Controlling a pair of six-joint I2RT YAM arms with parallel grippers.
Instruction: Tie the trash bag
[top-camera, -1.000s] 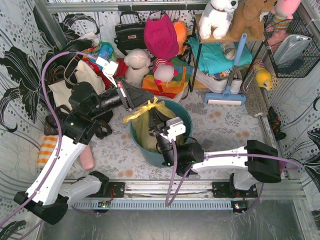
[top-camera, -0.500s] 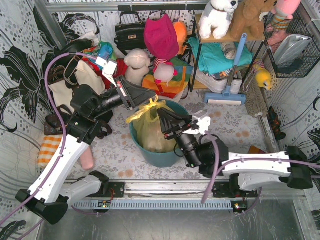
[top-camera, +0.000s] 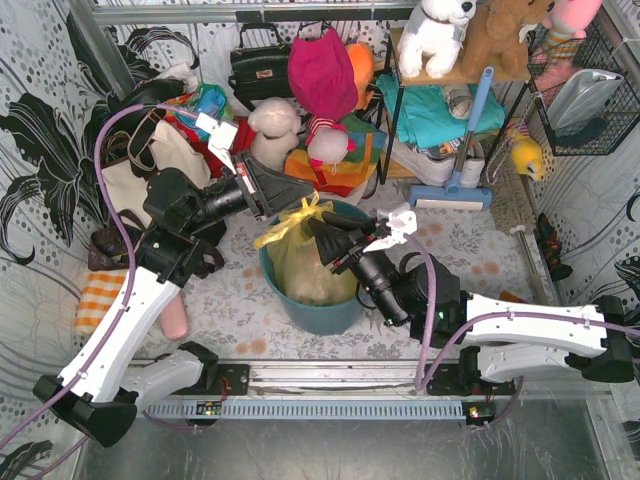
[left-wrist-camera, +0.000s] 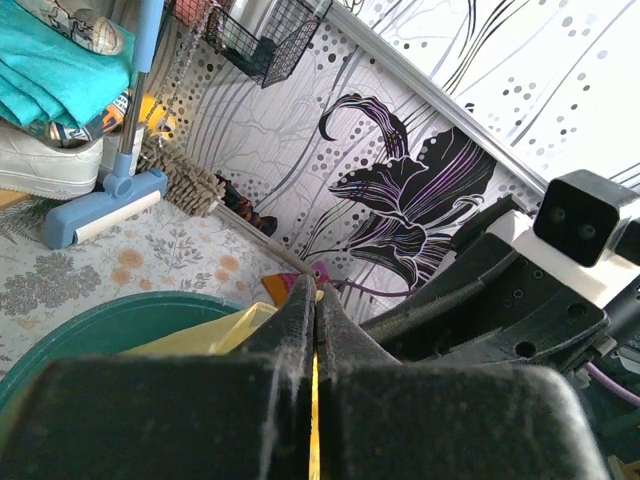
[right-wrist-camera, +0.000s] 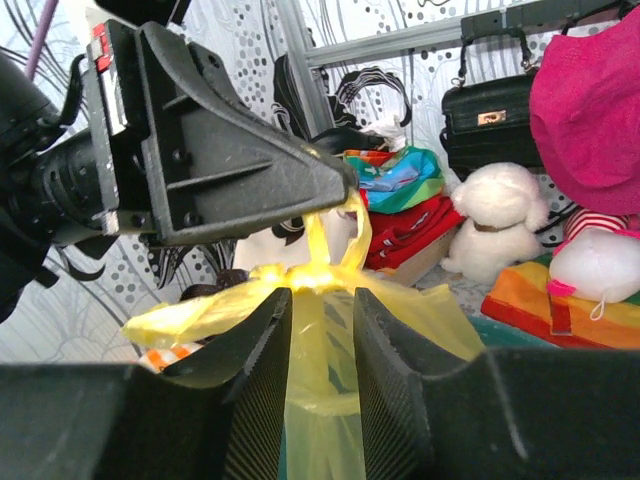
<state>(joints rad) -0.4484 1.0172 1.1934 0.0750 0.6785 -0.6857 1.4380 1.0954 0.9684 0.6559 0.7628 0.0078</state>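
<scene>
From above, the trash bag (top-camera: 300, 262) stands upright in the teal bin (top-camera: 340, 312). Its gathered neck rises just ahead of the right gripper (top-camera: 320, 233).

On the left wrist, the left gripper (left-wrist-camera: 316, 310) is clamped on the bag's yellow tail.

On the right wrist, the jaws stand parted astride the neck, gripping nothing.

I can read no writing anywhere.
</scene>
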